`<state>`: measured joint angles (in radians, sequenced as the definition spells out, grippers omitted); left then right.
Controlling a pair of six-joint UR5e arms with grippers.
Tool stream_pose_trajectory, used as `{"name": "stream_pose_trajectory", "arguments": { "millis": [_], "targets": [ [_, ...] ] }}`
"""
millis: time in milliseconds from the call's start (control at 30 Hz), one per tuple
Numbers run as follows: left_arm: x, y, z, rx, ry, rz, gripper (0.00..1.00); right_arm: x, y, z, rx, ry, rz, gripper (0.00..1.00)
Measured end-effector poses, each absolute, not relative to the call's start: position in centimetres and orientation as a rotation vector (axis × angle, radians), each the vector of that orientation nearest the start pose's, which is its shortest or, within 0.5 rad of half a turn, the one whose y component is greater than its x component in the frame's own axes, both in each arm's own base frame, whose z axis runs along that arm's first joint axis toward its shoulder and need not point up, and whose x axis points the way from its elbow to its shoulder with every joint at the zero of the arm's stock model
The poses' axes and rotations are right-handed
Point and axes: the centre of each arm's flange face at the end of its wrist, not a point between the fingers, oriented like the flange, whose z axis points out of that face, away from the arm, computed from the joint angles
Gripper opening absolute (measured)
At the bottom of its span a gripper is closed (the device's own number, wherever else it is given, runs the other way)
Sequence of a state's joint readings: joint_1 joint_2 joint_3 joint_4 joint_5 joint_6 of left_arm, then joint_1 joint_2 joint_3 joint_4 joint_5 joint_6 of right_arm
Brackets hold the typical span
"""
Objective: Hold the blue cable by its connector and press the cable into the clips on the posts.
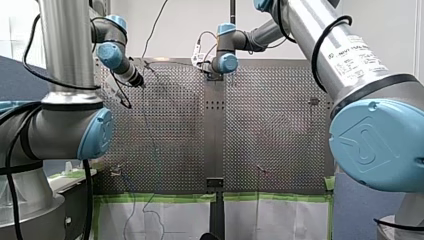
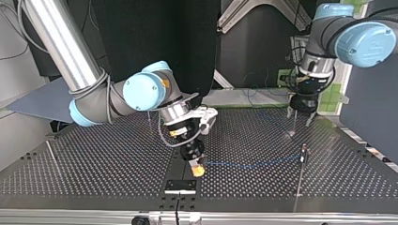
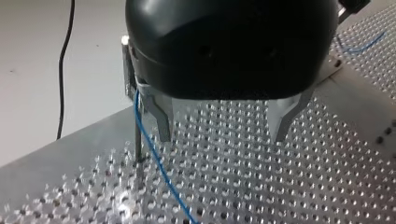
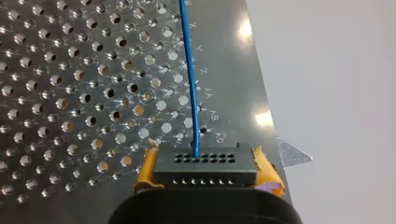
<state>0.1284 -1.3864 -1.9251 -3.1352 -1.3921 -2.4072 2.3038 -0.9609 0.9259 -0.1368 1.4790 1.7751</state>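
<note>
The black connector (image 4: 205, 168) sits between the yellow pads (image 4: 145, 170) of my right gripper (image 4: 205, 179), which is shut on it. From it the blue cable (image 4: 191, 84) runs straight ahead over the perforated table (image 4: 70, 93). In the top view my right gripper (image 2: 198, 168) is low over the plate, and the cable (image 2: 253, 163) stretches to a thin post (image 2: 304, 152). My left gripper (image 3: 222, 137) is open with nothing between its metal fingers (image 3: 163, 123). A post (image 3: 137, 144) carrying the cable (image 3: 159, 163) stands just outside one finger. In the top view my left gripper (image 2: 299, 119) hovers near the far edge.
A black bracket (image 2: 180, 185) lies at the table's near edge in the top view, below my right gripper. A solid metal strip (image 1: 215, 130) splits the plate in two. Green tape (image 1: 160, 197) lines the table edge in the front view. Black cables hang off the arms.
</note>
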Motion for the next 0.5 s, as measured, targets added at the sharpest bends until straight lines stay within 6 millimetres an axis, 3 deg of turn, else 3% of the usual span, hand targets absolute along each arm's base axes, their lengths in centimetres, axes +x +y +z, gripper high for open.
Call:
{"name": "stream_pose_trajectory", "arguments": {
  "millis": [233,500],
  "targets": [
    [39.2,-10.8,42.8,-0.613,1.585,-0.662,1.0,60.6,-46.3,44.2,-2.107,1.066,-2.67,0.0],
    [37.8,-11.6,47.8,-0.477,1.522,-0.657,1.0,60.6,-46.4,44.2,-2.107,1.069,-2.668,0.0]
  ]
}}
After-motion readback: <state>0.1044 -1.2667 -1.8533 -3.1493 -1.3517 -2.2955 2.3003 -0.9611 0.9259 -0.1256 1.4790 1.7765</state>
